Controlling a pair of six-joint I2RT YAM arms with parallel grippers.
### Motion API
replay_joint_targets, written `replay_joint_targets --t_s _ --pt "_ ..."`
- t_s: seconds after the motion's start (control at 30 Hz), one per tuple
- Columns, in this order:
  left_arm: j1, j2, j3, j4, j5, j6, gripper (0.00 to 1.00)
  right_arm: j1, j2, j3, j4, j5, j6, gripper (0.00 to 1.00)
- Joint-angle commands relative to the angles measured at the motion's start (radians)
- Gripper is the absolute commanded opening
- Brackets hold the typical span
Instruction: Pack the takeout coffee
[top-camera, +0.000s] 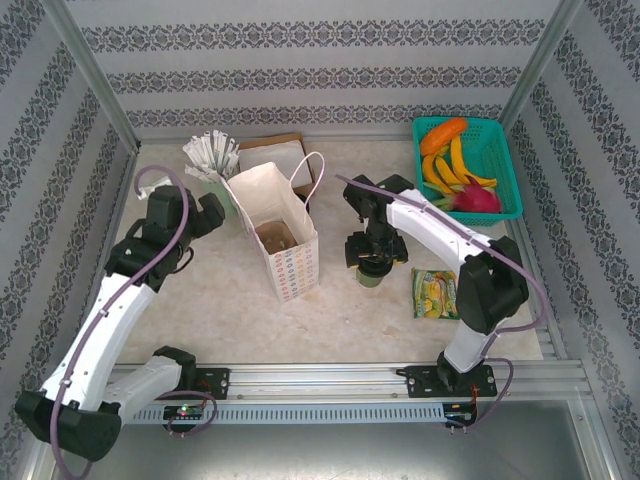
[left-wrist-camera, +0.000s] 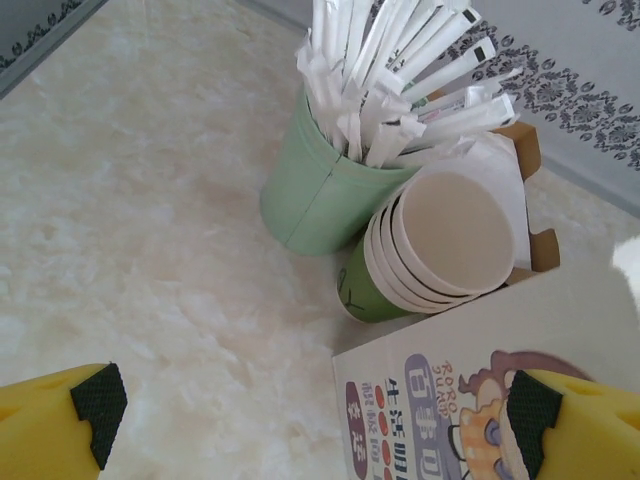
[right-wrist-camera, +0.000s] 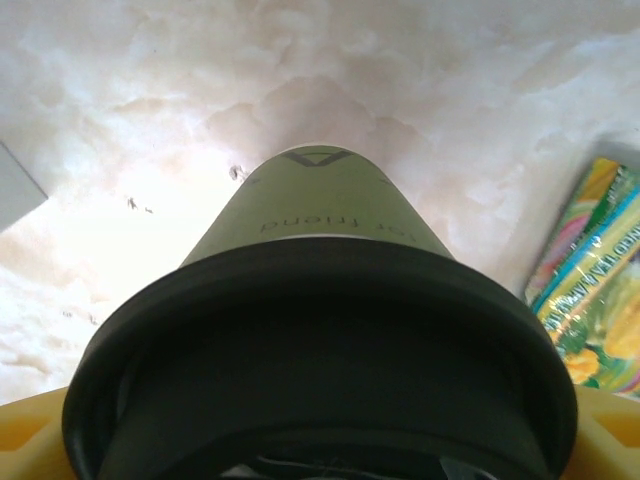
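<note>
Coffee cup (top-camera: 371, 277): upright on the surface (top-camera: 220, 310), to the right of the paper bag (top-camera: 295, 262) and outside it, with a snack packet (top-camera: 436, 293) further right.
Lid (right-wrist-camera: 320, 350): black, seated on the cup; through my right wrist camera it sits right below the lens, with the olive-green side tapering away to the surface.
My right hand (top-camera: 374, 260): down over the cup, one yellow finger (right-wrist-camera: 25, 440) at each side of the lid. I cannot tell whether the pads press the cup or stand just off it.
My left hand (left-wrist-camera: 315, 415): wide open, gripping nothing, high over the surface at the left side of the bag; one of its fingers (left-wrist-camera: 575, 430) lies across the bag's printed side.
Bag: standing, mouth open upward, handles raised.
Behind the bag's left side: a pale green cup (left-wrist-camera: 315, 195) full of white wrapped sticks (left-wrist-camera: 400, 70), and touching it a tipped stack of cream cups (left-wrist-camera: 450, 235).
Far right corner: a green basket (top-camera: 505, 150) of fruit, well apart from the coffee.
</note>
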Motion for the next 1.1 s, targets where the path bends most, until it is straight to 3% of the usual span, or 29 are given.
replay_joint_targets --t_s 0.0,0.17,0.33,0.47,0.7,0.93,1.07 --pt "0.062 0.042 0.088 -0.065 0.11 0.006 1.0 -0.008 -0.067 0.016 -0.088 0.02 -0.046 0.79" --pt "0.174 0.134 0.191 -0.036 0.303 0.165 1.0 -0.008 -0.141 0.018 -0.126 0.012 -0.073 0.79" --pt "0.182 0.225 0.274 0.039 0.497 0.423 1.0 -0.005 -0.198 0.039 -0.159 0.011 -0.091 0.77" --pt "0.179 0.348 0.398 -0.022 0.659 0.606 1.0 0.007 -0.235 0.072 -0.2 0.023 -0.098 0.77" --pt "0.177 0.49 0.522 -0.066 0.71 0.795 0.95 0.014 -0.284 0.087 -0.232 0.04 -0.099 0.77" --pt "0.176 0.649 0.686 -0.206 0.9 0.968 0.92 0.015 -0.311 0.088 -0.24 0.038 -0.099 0.76" --pt "0.171 0.732 0.768 -0.295 0.937 1.009 0.85 0.029 -0.307 0.136 -0.285 0.03 -0.098 0.75"
